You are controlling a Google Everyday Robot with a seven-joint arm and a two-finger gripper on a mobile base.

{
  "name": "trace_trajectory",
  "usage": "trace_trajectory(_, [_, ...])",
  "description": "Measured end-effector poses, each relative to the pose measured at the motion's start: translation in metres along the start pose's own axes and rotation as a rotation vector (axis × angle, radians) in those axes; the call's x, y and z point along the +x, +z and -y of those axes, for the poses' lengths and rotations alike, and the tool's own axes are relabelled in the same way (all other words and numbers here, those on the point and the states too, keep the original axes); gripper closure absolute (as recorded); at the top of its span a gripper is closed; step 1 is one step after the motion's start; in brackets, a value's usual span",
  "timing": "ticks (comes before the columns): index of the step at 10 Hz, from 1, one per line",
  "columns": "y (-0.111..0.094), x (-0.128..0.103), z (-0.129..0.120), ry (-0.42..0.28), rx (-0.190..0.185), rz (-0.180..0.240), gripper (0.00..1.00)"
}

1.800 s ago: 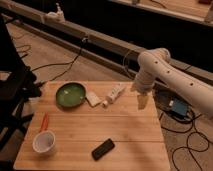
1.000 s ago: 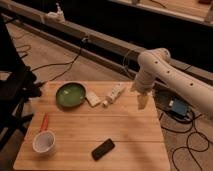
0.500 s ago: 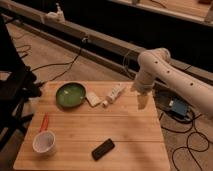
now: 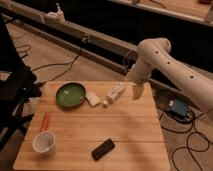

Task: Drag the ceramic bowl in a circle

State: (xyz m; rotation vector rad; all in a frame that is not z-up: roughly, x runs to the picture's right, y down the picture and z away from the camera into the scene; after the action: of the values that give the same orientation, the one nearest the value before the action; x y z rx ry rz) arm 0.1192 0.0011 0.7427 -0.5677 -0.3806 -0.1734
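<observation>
Green ceramic bowl [image 4: 70, 94] sits upright at the far left of the wooden table [image 4: 131, 131], untouched. Just right of it is a small white block [image 4: 92, 99]; I can't tell if it touches the rim. Past that, a white bottle [image 4: 115, 93] lies on its side. Nearer the front are a white cup [image 4: 44, 142], an orange stick [image 4: 44, 121] just behind it, and a black phone [image 4: 103, 149]. My claw [image 4: 137, 92] hangs over the table's far right edge, well apart from the bowl, pointing down; it's partly open. My read of the step in hand: approach, no contact, drag not begun. Next move calls for crossing left above bottle and block without knocking them, then coming down on the bowl's rim or inner wall. The block likely sits in the circle's way.
</observation>
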Motion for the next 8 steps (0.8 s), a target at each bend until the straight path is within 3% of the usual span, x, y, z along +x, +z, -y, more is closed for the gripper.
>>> trace_trajectory(2, [0.022, -0.042, 0.013, -0.065, 0.026, 0.128, 0.26])
trace_trajectory(5, [0.055, -0.08, 0.024, -0.127, 0.041, 0.184, 0.26])
trace_trajectory(8, [0.054, -0.079, 0.024, -0.126, 0.044, 0.184, 0.26])
